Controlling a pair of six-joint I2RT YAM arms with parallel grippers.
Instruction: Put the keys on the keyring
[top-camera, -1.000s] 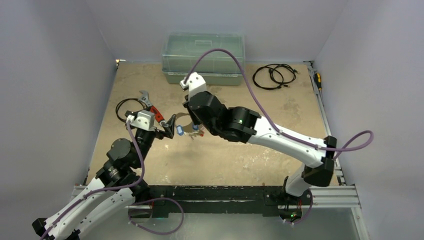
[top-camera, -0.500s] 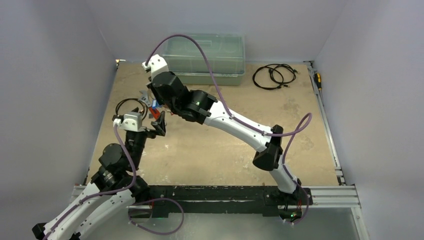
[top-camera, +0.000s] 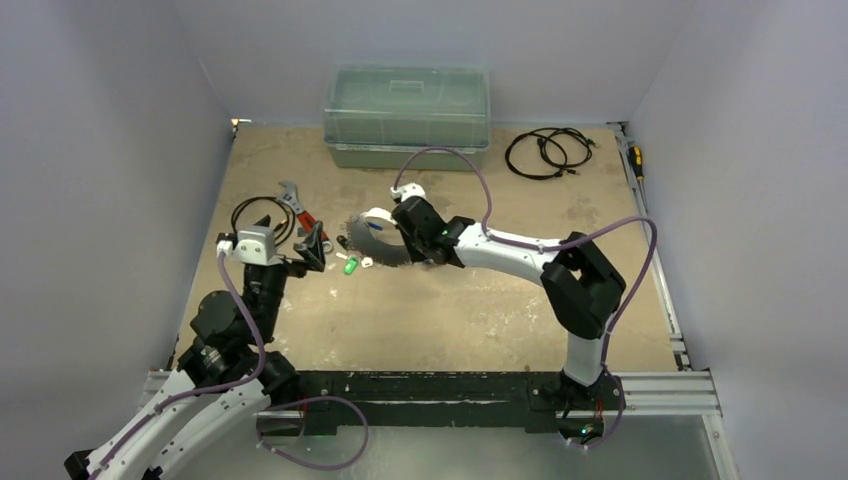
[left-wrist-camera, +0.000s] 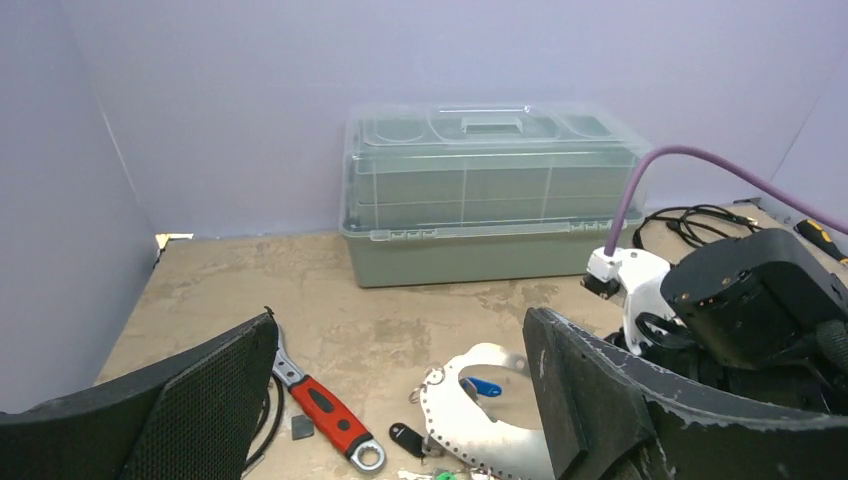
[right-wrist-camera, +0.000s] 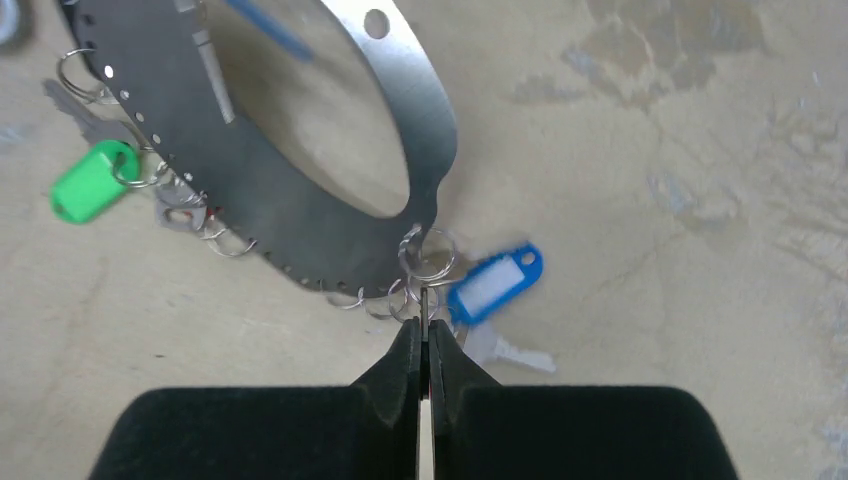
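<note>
Evidently the right gripper (right-wrist-camera: 422, 345) is clamping the keyring (right-wrist-camera: 235, 190) by its rim, lowering it towards the table; the blue-tagged key (right-wrist-camera: 495, 285) and green-tagged key (right-wrist-camera: 90, 180) are lying against that rim, while the left gripper (left-wrist-camera: 400, 340) is held well away, jaws spread.

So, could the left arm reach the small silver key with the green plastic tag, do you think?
Probably yes: the open left gripper hovers high up and well short of the green-tagged key, nothing between; the right gripper, shut on the silver crescent keyring, is beyond it.
</note>
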